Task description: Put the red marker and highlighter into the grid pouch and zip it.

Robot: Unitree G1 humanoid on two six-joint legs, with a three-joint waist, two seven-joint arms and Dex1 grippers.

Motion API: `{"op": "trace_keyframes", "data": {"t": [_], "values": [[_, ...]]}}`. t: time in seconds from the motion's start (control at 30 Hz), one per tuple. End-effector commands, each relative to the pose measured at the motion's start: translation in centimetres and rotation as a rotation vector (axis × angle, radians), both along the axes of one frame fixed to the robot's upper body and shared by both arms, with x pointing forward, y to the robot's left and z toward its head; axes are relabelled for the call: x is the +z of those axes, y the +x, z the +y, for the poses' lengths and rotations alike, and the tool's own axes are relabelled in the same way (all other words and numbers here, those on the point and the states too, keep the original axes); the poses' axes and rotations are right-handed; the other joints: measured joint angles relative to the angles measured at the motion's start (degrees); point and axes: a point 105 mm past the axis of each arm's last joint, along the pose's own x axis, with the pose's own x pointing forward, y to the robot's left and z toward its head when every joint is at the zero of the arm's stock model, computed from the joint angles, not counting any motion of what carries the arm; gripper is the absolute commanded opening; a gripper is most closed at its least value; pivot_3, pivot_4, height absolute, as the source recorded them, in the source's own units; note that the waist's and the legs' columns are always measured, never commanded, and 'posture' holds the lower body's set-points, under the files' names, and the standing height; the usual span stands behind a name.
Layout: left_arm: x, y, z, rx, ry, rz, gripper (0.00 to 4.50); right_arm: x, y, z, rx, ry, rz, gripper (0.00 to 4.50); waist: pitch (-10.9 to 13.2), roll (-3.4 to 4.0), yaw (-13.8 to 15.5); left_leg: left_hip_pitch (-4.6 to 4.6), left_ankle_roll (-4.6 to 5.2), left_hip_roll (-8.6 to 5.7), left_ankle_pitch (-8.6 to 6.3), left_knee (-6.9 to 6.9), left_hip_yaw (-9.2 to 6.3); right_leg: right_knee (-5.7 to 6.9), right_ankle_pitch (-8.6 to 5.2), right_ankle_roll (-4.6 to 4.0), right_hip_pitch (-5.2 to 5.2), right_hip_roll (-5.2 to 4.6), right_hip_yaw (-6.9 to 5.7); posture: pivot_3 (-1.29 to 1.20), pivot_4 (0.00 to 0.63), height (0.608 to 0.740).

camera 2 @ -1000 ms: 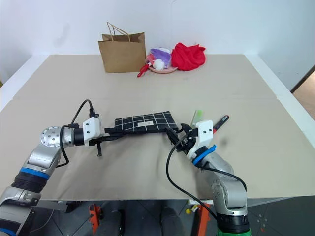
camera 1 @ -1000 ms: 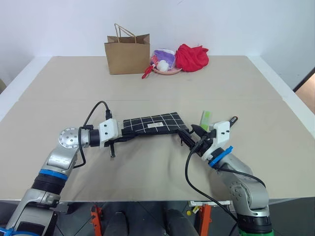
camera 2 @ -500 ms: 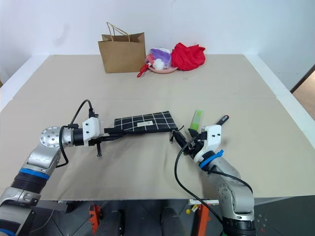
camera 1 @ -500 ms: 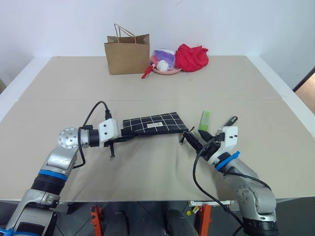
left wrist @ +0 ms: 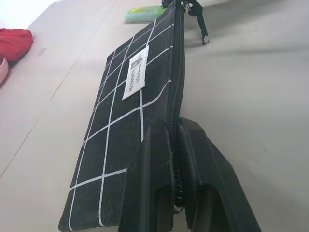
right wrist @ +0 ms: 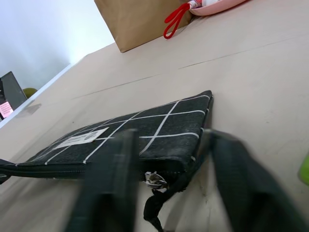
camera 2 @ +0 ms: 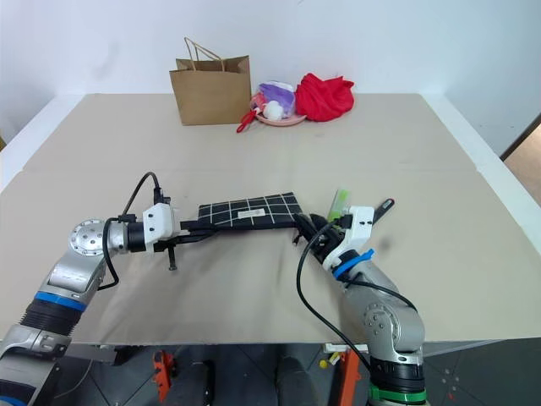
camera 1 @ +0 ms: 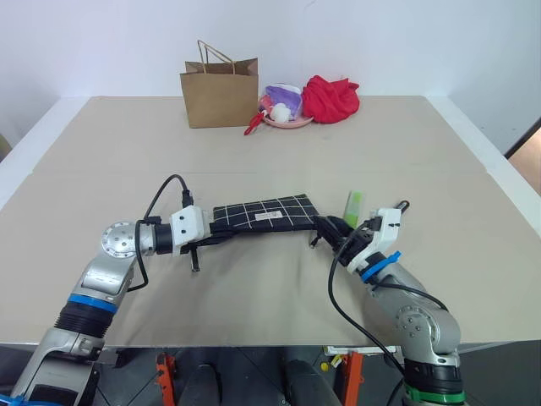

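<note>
The grid pouch (camera 1: 262, 212), black with white lines, lies flat in the middle of the table. My left gripper (camera 1: 205, 234) is shut on the zipper edge at its left end, and the fingers (left wrist: 159, 159) pinch that edge. My right gripper (camera 1: 325, 228) is at the pouch's right end. Its blurred fingers (right wrist: 116, 164) stand apart on either side of the zipper pull (right wrist: 153, 180). The lime-green highlighter (camera 1: 352, 203) lies on the table just beyond the right gripper. The red marker (camera 2: 385, 205) lies to its right, with only its dark end showing past my right wrist.
A brown paper bag (camera 1: 219, 93) stands at the back of the table. Beside it are a pink plate (camera 1: 292, 123) holding small things and a red cloth (camera 1: 330, 97). The table's edges run along both sides and close in front of the arms.
My right wrist has rolled, and its fingers have drawn closer together around the pouch's right end. The left gripper and the pouch have stayed put.
</note>
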Motion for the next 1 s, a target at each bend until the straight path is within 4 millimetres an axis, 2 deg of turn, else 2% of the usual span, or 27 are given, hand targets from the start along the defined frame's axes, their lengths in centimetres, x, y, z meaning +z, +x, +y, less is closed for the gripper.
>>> {"op": "trace_keyframes", "data": {"t": [0.03, 0.07, 0.3, 0.5, 0.63, 0.87, 1.0], "values": [[0.9, 0.4, 0.2, 0.012, -0.012, -0.047, 0.00, 0.9, 0.0, -0.1, -0.001, 0.022, -0.028, 0.32, 0.00, 0.00, 0.00, 0.00, 0.00, 0.00, 0.00, 0.00, 0.00, 0.00, 0.00, 0.00, 0.00, 0.00, 0.00, 0.00, 0.150, 0.740], [0.9, 0.4, 0.2, 0.015, -0.013, -0.047, 0.00, 0.9, -0.1, -0.1, -0.002, 0.023, -0.027, 0.07, 0.00, 0.00, 0.00, 0.00, 0.00, 0.00, 0.00, 0.00, 0.00, 0.00, 0.00, 0.00, 0.00, 0.00, 0.00, 0.00, 0.150, 0.740], [0.8, 0.5, 0.4, 0.021, -0.020, -0.045, 0.00, 1.6, -0.2, 0.1, 0.019, -0.027, -0.067, 0.07, 0.00, 0.00, 0.00, 0.00, 0.00, 0.00, 0.00, 0.00, 0.00, 0.00, 0.01, 0.00, 0.00, 0.00, 0.00, 0.00, 0.150, 0.740], [0.9, 0.2, 0.4, 0.015, -0.030, -0.040, 0.00, 3.9, -0.6, 2.6, 0.140, -0.079, -0.158, 0.07, 0.01, 0.01, -0.12, 0.01, 0.00, 0.00, 0.00, 0.00, 0.00, 0.00, 0.01, 0.00, -0.01, 0.00, 0.01, 0.00, 0.150, 0.740], [0.9, 0.0, 0.3, 0.006, -0.031, -0.039, 0.00, 4.4, -0.5, 3.5, 0.181, -0.084, -0.168, 0.07, 0.00, 0.00, -0.07, 0.00, 0.00, 0.00, 0.00, 0.00, -0.01, 0.00, 0.02, 0.00, 0.00, 0.01, 0.00, 0.00, 0.150, 0.740], [1.2, -0.2, -0.1, -0.004, -0.044, -0.046, 0.00, 3.4, -0.6, 6.1, 0.300, -0.131, -0.145, 0.07, 0.01, 0.00, -0.04, -0.01, 0.00, 0.00, 0.00, 0.00, -0.02, -0.01, 0.00, 0.01, -0.02, 0.01, 0.00, 0.00, 0.150, 0.740], [1.7, -0.2, -0.2, -0.003, -0.057, -0.057, 0.00, 2.5, -0.8, 6.9, 0.340, -0.153, -0.128, 0.07, 0.01, 0.00, -0.04, -0.02, 0.00, 0.00, 0.00, 0.00, -0.02, -0.01, 0.00, 0.01, -0.01, 0.00, -0.01, 0.00, 0.150, 0.740]]}}
